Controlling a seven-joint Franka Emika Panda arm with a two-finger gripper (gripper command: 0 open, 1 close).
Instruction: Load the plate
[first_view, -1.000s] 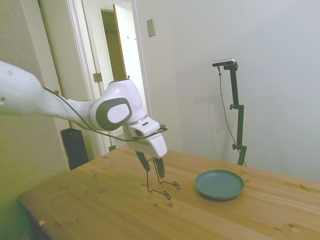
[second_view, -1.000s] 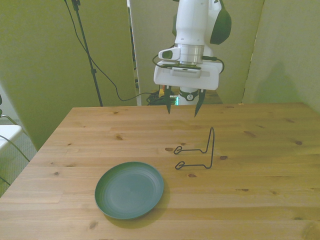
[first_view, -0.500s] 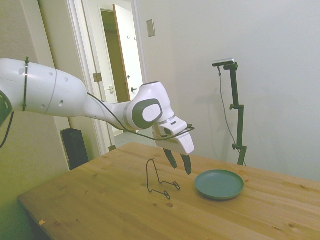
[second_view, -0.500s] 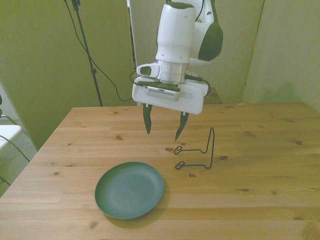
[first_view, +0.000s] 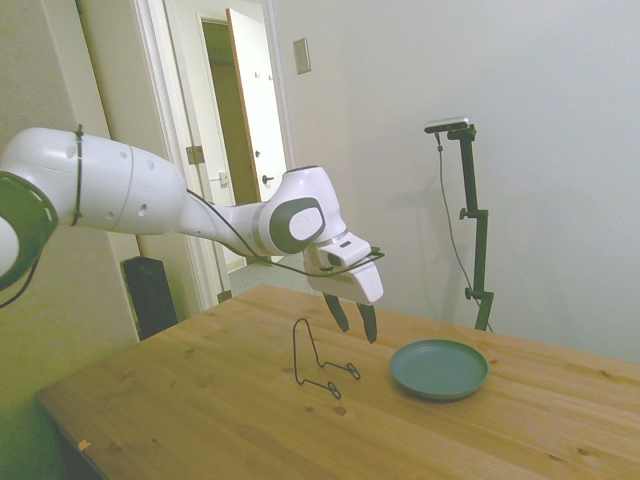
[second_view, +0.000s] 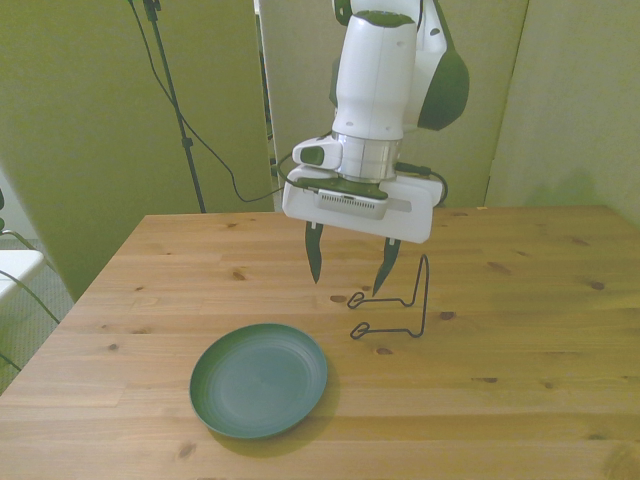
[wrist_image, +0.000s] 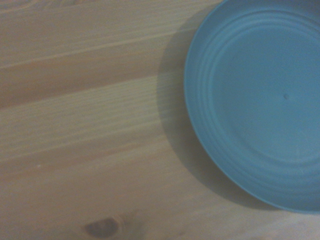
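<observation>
Plate (second_view: 259, 379) lies flat on the wooden counter (second_view: 520, 390) just beside the wire stand (second_view: 400, 302) we judge it is meant to load into, while our pincer (second_view: 349, 268) hangs above between them, fingers spread wide and empty, seemingly ready for a rim grasp.

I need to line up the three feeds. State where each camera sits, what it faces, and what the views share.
Side view: off the table's side; white arm and open pincer above the wire stand.
Front view: across the table, facing the arm; pincer above the wood.
Wrist view: looks down; no robot parts.
Shared: the plate on the table.
</observation>
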